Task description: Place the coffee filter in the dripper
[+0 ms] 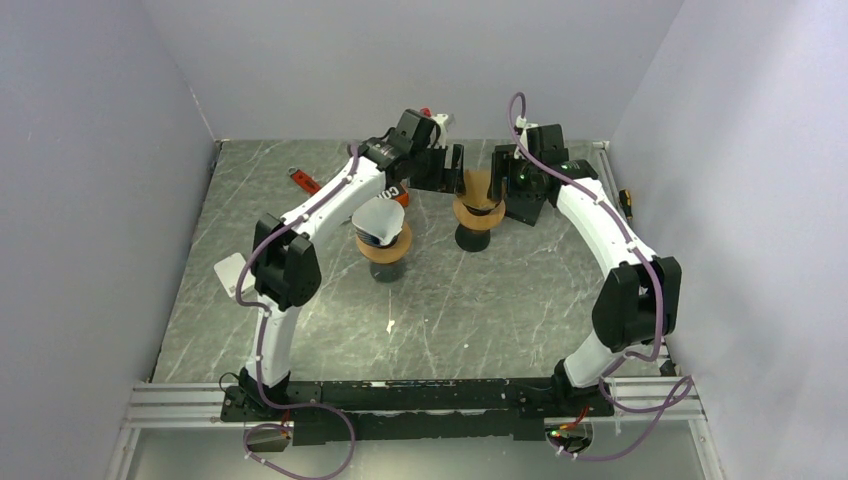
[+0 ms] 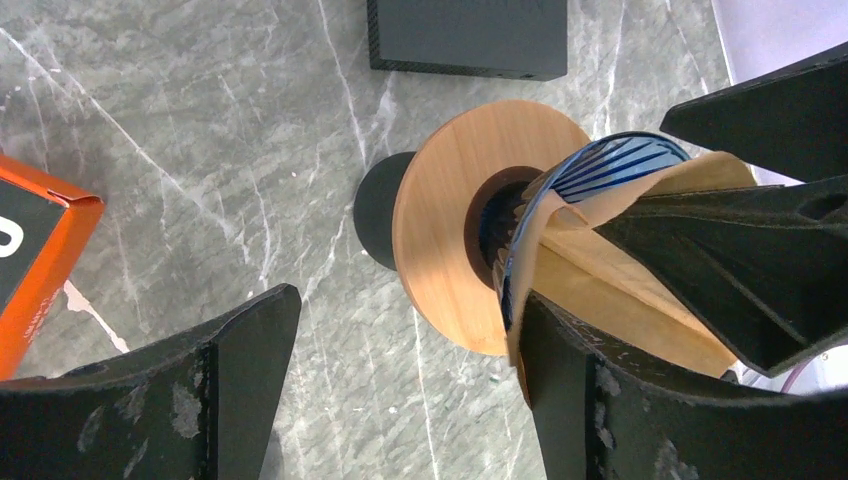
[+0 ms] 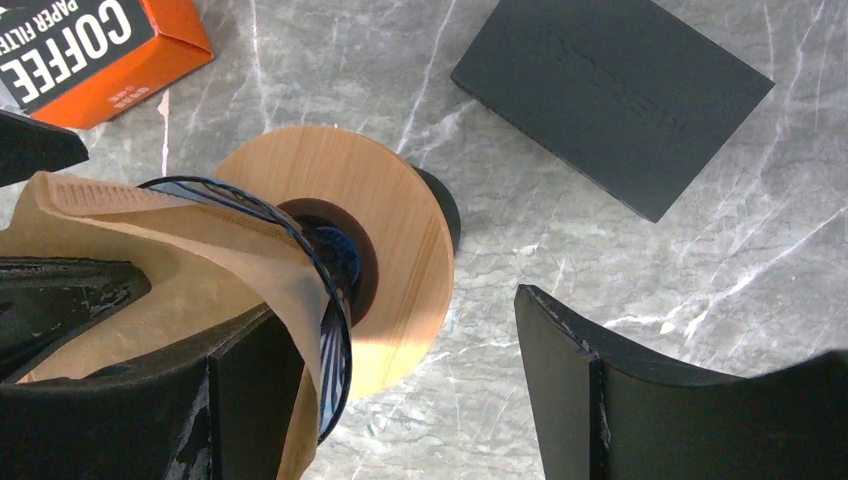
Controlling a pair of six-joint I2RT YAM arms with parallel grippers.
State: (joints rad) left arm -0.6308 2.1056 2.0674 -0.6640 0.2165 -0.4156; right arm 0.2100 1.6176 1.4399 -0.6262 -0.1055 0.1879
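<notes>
A brown paper coffee filter (image 1: 478,186) sits in the blue ribbed dripper (image 2: 600,165) on a round wooden stand (image 2: 440,235) at the back middle of the table. It also shows in the left wrist view (image 2: 600,285) and the right wrist view (image 3: 170,290). My left gripper (image 1: 446,170) is open at the dripper's left side. In its wrist view (image 2: 408,315) one finger lies inside the filter and the other is outside. My right gripper (image 1: 506,172) is open at the right side. In its wrist view (image 3: 398,315) one finger is inside the filter.
A second dripper on a wooden stand (image 1: 384,243), with a pale filter on it, stands left of the first. An orange coffee filter box (image 3: 95,45) lies behind it. A flat black box (image 3: 612,95) lies by the right gripper. A red tool (image 1: 304,181) lies at the back left.
</notes>
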